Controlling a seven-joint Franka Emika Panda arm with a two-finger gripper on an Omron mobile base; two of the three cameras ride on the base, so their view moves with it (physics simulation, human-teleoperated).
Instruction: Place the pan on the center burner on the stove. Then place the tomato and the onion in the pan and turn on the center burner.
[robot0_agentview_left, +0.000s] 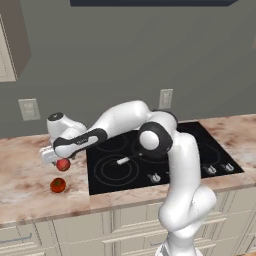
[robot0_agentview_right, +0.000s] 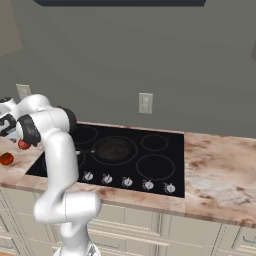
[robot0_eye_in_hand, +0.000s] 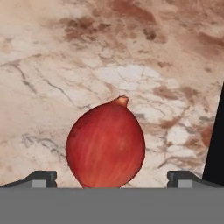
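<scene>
Here the wide-open fingers flank the onion on the counter.
Likely light, firm, smooth and prone to roll; pinch across its widest middle.

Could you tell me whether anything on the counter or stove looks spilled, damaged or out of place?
Nothing stands out. The pan sits flat on the stove, the tomato rests whole on the counter, and the onion lies intact between the open jaws. No spills show.
</scene>
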